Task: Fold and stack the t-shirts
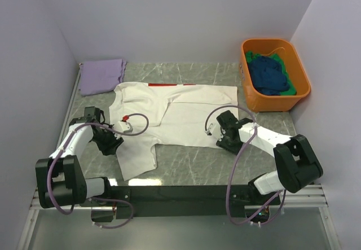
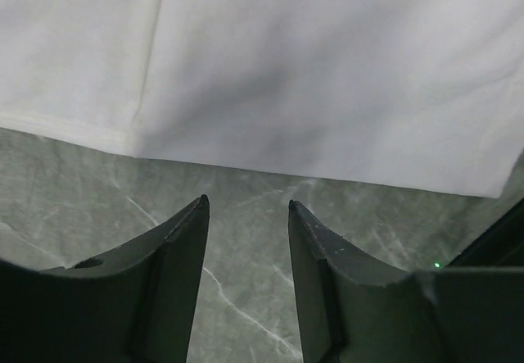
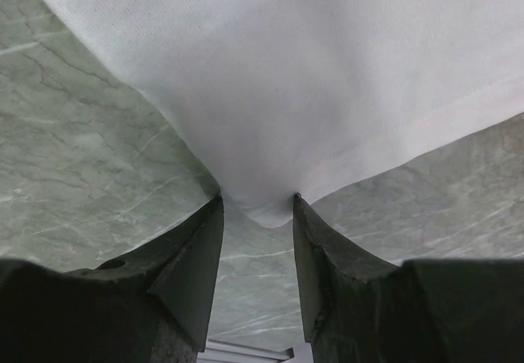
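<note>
Right now the big white shirt (image 1: 180,112) lies spread out flat in the middle of the green stone table (image 1: 197,168), between my two arms. A thin red strip (image 1: 172,84) shows along its far edge. On the left, one part of the shirt sticks out toward me.

My left gripper (image 2: 246,203) is down low by the left side of the white shirt. Its jaws are apart. Only bare table shows between them. The edge of the shirt lies just in front of the tips, and the tips do not touch it.

My right gripper (image 3: 258,199) is down low at the near right corner of the same shirt. Its jaws are apart too. The pointy corner of the cloth pokes in between the tips and comes right up to both of them, but it is not squeezed.

A lavender shirt (image 1: 101,76) sits folded in the far left corner of the table, just beside the white shirt. An orange tub (image 1: 302,78) stands at the far right. Inside it a dark blue shirt (image 1: 269,75) lies bunched up on top of a green shirt (image 1: 289,91).
</note>
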Tool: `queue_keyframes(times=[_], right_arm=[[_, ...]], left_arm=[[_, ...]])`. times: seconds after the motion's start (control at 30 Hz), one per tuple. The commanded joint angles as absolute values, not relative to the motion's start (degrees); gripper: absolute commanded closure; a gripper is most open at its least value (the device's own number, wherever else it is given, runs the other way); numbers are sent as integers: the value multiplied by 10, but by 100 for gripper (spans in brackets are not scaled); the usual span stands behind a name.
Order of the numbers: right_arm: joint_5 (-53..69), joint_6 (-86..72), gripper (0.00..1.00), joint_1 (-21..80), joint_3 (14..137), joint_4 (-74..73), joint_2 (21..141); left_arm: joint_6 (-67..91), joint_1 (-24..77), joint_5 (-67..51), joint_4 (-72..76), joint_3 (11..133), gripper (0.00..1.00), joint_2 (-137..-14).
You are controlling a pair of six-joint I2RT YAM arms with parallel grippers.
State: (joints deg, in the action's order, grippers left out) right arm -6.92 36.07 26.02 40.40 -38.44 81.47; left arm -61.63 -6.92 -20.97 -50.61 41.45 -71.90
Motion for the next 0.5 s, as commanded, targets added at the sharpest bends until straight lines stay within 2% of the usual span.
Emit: queue_keyframes(times=[0.0, 0.23, 0.47], right_arm=[[-83, 358, 54, 263, 381, -346, 799], [-102, 345, 55, 262, 375, -348, 774], [-105, 338, 64, 263, 378, -325, 811]], left_arm=[[-631, -69, -208, -468, 416, 51, -725], [-649, -59, -226, -482, 431, 51, -738], [-618, -11, -186, -396, 385, 52, -761]])
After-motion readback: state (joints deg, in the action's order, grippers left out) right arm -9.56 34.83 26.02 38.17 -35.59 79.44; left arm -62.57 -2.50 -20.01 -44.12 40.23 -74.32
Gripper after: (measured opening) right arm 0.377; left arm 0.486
